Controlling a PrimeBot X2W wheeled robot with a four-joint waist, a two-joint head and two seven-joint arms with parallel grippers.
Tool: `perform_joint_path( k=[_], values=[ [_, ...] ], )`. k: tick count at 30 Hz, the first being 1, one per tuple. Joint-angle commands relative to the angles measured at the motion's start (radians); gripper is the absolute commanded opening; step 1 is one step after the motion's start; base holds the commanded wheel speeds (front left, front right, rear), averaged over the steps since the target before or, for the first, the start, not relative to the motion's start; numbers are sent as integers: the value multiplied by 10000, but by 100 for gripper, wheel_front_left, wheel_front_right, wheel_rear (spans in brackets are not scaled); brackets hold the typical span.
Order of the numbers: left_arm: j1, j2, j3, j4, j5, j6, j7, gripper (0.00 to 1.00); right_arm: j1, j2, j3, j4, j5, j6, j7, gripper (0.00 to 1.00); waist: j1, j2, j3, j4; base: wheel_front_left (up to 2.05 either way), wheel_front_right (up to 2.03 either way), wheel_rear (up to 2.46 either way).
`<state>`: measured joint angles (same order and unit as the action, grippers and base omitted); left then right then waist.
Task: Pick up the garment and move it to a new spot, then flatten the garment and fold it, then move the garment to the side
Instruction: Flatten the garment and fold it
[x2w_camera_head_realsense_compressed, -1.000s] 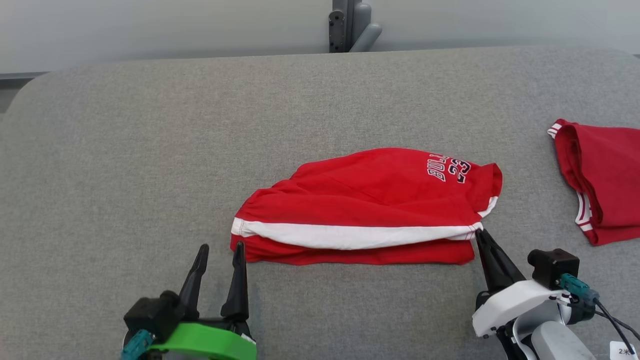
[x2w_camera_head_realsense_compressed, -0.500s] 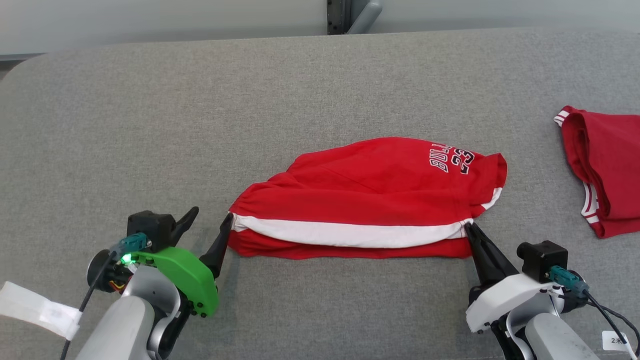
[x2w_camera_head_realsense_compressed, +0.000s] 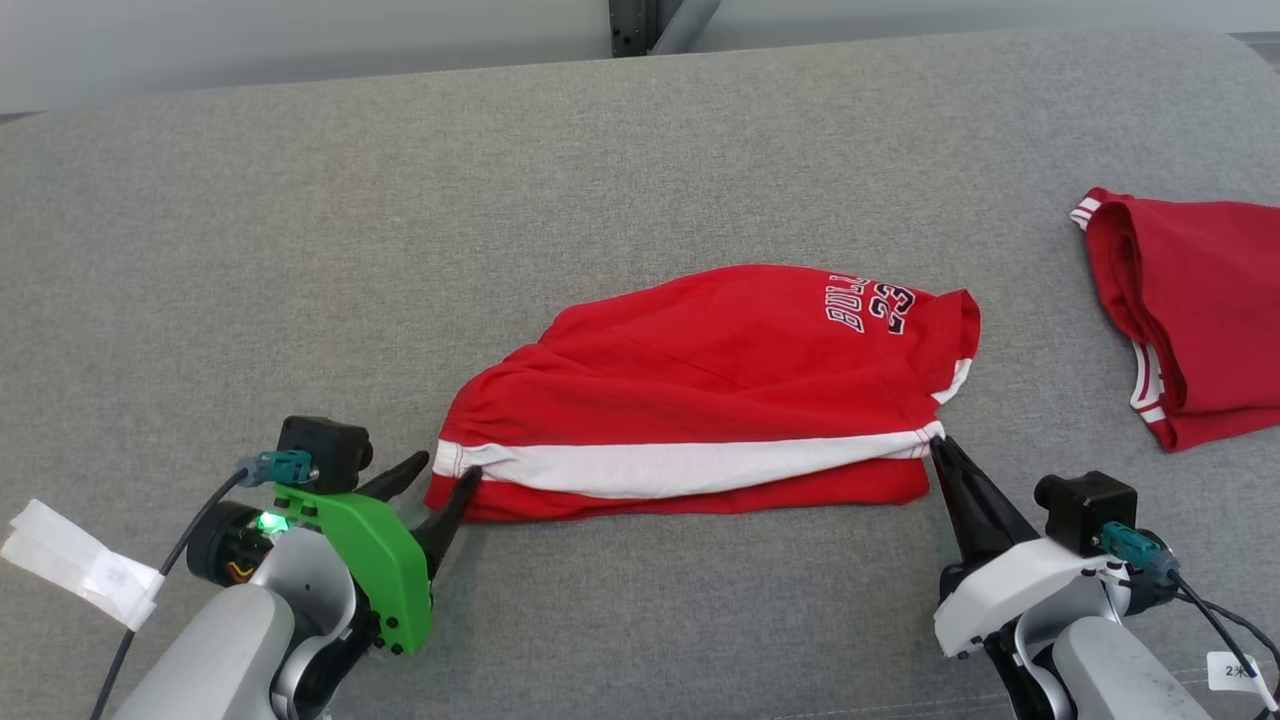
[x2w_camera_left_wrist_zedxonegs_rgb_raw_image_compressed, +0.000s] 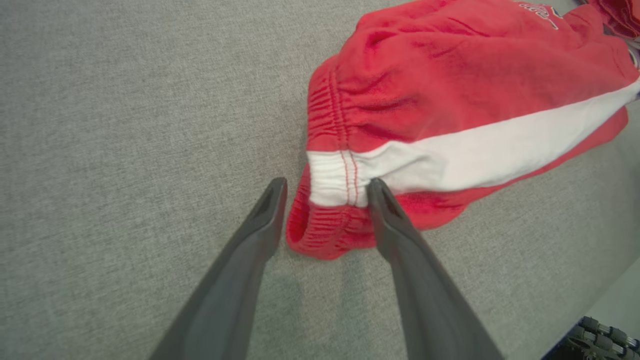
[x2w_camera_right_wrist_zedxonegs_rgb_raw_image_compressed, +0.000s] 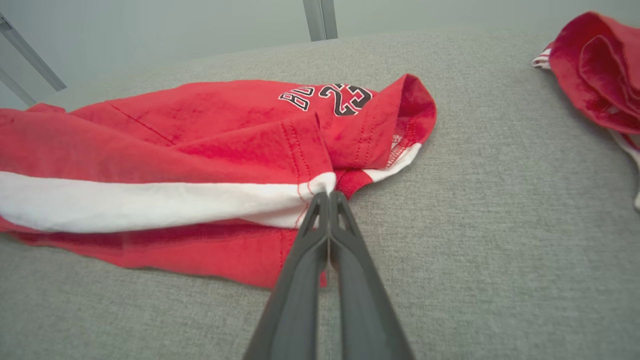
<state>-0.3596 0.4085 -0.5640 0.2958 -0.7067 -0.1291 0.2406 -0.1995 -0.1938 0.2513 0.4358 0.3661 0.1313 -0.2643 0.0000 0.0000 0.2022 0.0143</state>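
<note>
The red garment (x2w_camera_head_realsense_compressed: 720, 390) lies on the grey pad (x2w_camera_head_realsense_compressed: 600, 170) with its long axis running side to side between the arms, one end corner apparently pinched in the clamped right gripper (x2w_camera_head_realsense_compressed: 940, 450), and the waistband corner sits between the parted jaws of the left gripper (x2w_camera_head_realsense_compressed: 445, 468).
</note>
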Motion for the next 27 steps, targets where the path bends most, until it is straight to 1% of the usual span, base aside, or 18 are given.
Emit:
perform_joint_path(
  k=[1,2,4,5,8,9,14,17,20,23,25,26,27],
  values=[
    [-126,154,-32,-25,-116,-19,-36,68,-51,-53,-20,-14,28,-12,-10,0,0,0,-16,-22,0,0,0],
    [-126,188,-100,-16,-167,-19,-27,47,-31,-66,-19,-20,36,-12,-10,0,0,0,-26,-28,0,0,0],
    [-159,238,-229,6,-236,-20,-84,39,10,-75,-27,-26,47,-12,-10,0,0,0,-44,-32,0,0,0],
    [-181,258,-283,29,-235,-20,-125,32,31,-80,-37,-27,44,-12,-9,0,0,0,-52,-32,0,0,0],
    [-250,306,-444,39,-337,-20,-248,2,88,-82,-50,-47,9,-12,-9,0,0,0,-72,-13,0,0,0],
    [-268,330,-534,18,-363,-20,-308,0,104,-80,-45,-52,-4,-12,-9,0,0,0,-79,-5,0,0,0],
    [-281,495,-866,-208,-545,-21,-773,0,145,-181,-57,-191,-70,-12,-9,0,0,0,-253,28,0,0,0],
    [-270,599,-891,-480,-884,-21,-1086,0,29,-363,-53,-485,64,-12,-9,0,0,0,-478,11,0,0,0],
    [-340,742,-892,-955,-1377,-21,-1320,0,-266,-703,-156,-838,463,-12,-11,0,0,0,-778,-44,0,0,0],
    [-578,918,-861,-1667,-2004,-21,-1445,0,-736,-1189,-237,-1203,1023,-12,-11,0,0,0,-1082,-99,0,0,0],
    [-759,1058,-858,-2155,-2395,-21,-1368,0,-1154,-1598,-203,-1473,1327,-12,-11,0,0,0,-1276,-136,0,0,0],
    [-759,1058,-858,-2155,-2395,-21,-1368,0,-1154,-1598,-203,-1473,1327,-12,-11,0,0,0,-1276,-136,0,0,0],
    [-891,1098,-830,-2409,-2652,-21,-1325,0,-1379,-1793,-173,-1610,1496,-12,-9,0,0,0,-1377,-152,0,0,0]
  ],
)
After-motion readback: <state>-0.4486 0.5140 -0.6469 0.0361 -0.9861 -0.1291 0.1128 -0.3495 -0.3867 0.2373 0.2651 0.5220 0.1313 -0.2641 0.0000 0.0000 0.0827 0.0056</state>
